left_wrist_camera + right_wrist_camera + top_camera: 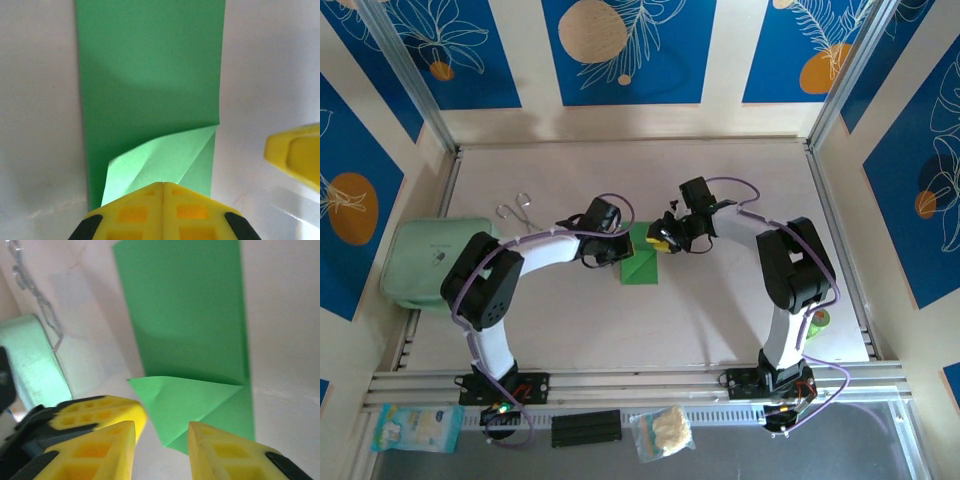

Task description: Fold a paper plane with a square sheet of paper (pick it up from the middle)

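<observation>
Two grippers crowd the thin bright green paper sheet (642,262) at the pale table's (720,320) middle. My left gripper (162,189) is closed at its raised corner flap (160,157); whether it pinches the flap I cannot tell. My right gripper (162,435) gapes, empty. Released uncreased, the flap could spring open.

A robotics lab cell: a desk (650,320) walled from 9 through 12 to 3 o'clock by blue leaf-print panels (620,50) on aluminium framing (840,90), with robot arms (790,300) bolted at 6 o'clock.

Green paper (150,90), one corner folded
</observation>
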Controlling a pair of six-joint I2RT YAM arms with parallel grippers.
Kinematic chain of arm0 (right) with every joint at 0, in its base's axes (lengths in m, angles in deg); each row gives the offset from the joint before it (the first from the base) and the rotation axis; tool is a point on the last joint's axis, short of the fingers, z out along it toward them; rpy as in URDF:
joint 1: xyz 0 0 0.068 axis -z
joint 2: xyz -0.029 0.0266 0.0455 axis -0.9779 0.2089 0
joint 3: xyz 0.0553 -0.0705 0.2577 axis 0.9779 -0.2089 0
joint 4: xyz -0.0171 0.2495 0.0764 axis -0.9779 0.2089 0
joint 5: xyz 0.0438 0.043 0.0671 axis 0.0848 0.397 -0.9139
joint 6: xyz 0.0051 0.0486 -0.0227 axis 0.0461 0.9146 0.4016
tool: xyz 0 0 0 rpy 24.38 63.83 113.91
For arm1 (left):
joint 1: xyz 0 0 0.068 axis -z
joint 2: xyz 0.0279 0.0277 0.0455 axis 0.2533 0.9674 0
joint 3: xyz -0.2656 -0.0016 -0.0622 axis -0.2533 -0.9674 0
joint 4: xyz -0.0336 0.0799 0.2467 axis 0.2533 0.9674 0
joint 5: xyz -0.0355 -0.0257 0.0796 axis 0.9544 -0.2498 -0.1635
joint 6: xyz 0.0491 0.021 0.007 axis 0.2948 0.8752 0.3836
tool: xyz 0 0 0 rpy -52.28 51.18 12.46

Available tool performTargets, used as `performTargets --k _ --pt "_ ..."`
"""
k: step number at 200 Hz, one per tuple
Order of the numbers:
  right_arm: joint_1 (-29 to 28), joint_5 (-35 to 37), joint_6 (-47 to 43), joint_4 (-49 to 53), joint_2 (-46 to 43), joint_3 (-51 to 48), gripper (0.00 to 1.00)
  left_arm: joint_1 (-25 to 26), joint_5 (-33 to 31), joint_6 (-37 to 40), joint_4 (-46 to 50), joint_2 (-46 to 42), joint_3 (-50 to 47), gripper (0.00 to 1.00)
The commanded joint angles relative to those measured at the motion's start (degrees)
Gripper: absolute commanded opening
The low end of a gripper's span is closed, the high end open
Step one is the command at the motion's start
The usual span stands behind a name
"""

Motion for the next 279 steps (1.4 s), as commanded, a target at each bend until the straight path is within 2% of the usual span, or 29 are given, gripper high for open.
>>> performTargets --k 1,108,137,234,279 --pt "-0.57 0.93 3.13 1.22 0.61 -0.91 0.35 -0.57 -2.59 0.46 1.31 1.45 0.96 0.03" --pt "-2.4 2.21 2.94 2.53 4.89 0.53 0.4 -1.13 -3.76 -1.08 2.65 2.67 0.66 0.03" --pt "-2.81 0.65 2.27 2.21 5.87 1.2 0.41 -1.16 -3.68 -1.29 2.48 2.68 0.4 0.04" --pt "-3.37 -2.86 1.64 -1.61 6.56 0.96 0.36 -1.23 -3.84 -1.47 2.65 2.56 0.04 0.04" --pt "-3.21 -6.01 -0.01 -7.82 5.77 -0.91 0.31 -1.61 -4.46 -2.82 2.25 2.41 -0.93 0.05"
